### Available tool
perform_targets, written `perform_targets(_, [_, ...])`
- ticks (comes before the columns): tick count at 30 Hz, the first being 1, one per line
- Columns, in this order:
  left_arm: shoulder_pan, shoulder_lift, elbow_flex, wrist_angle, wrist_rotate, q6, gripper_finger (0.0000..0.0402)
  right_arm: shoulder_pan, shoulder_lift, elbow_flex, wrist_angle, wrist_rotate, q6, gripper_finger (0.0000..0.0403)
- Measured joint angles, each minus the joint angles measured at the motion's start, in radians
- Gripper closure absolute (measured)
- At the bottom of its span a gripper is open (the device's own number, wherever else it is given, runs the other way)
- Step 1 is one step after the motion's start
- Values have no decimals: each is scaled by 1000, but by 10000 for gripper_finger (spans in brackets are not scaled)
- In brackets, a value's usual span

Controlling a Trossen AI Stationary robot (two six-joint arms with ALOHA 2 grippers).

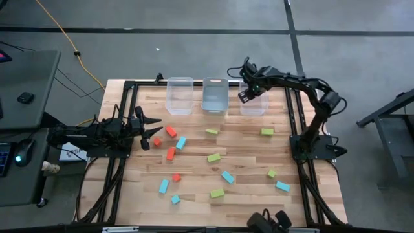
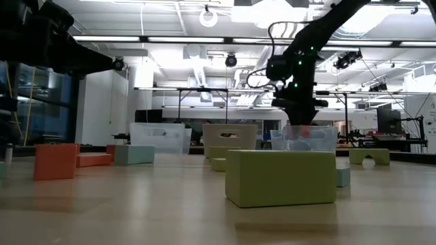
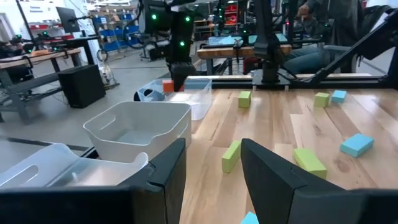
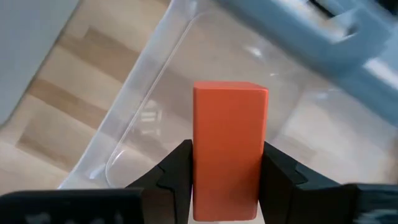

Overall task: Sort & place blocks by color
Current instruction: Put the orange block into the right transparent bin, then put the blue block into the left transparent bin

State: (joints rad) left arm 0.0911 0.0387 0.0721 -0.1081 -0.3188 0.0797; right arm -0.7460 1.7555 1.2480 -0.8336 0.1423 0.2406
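Observation:
Red-orange, light blue and lime green blocks lie scattered on the wooden table. Two clear bins and a grey one between them stand in a row at the far edge: left, middle, right. My right gripper hangs over the right bin, shut on a red-orange block; the low view shows the gripper above the bin's rim. My left gripper is open near the table's left side, beside two red-orange blocks. In its wrist view, its fingers have nothing between them. My right gripper pinches the red-orange block between its two fingers, one on each long side face. The fingers point down from above. The block is lifted clear and hangs over the inside of the right clear bin, its free end pointing toward the bin's floor.
Lime green blocks and light blue blocks are spread over the middle and near part. A green bar sits close to the low camera. Black frame rails run along both sides.

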Motion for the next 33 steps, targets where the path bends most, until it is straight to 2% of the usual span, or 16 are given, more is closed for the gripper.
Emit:
perform_targets(9, [0, 0, 0, 0, -46, -12, 268, 0, 45, 0, -3, -42, -37, 281])
perform_targets(17, [0, 0, 0, 0, -60, -23, 268, 0, 45, 0, -9, -41, -66, 242])
perform_targets(24, [0, 0, 0, 0, -63, -24, 267, 0, 45, 0, -8, -30, -65, 235])
perform_targets(33, [0, 0, 0, -8, -83, -24, 219, 0, 19, 36, -7, -29, -57, 234])
